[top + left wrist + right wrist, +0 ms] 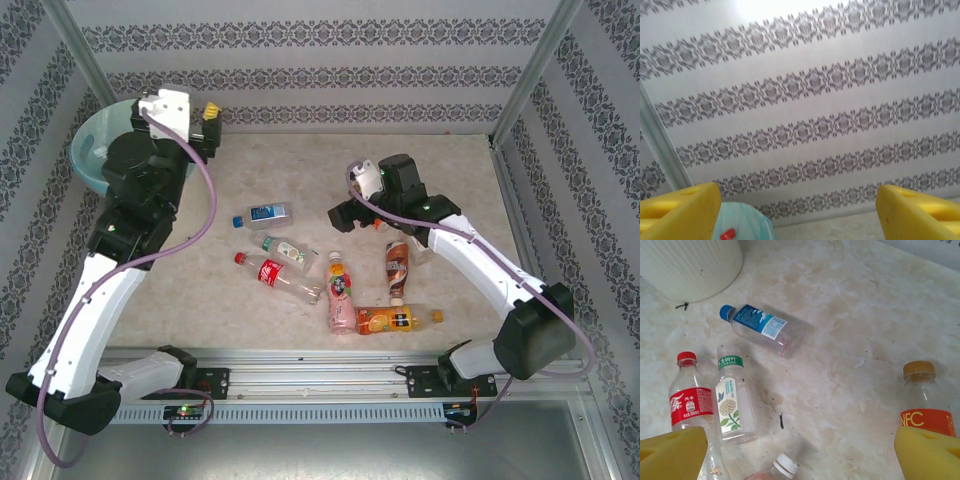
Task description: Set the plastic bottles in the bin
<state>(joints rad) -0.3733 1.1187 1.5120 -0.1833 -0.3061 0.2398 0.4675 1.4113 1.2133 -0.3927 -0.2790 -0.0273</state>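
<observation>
The bin (82, 150) is standing in the far left corner of the surface (300, 170), a red cap (728, 233) showing inside. Several bottles (341, 295) are lying mid-surface. The left fingers (680, 212) and right fingers (670, 452) are hanging spread, holding nothing.

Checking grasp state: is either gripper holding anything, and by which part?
Nothing held. Left gripper open near the bin, jaws empty; right gripper open over the bottles, touching none.

clear glossy plastic bottles (762, 327) on a matt marbled tabletop (865, 305)
</observation>
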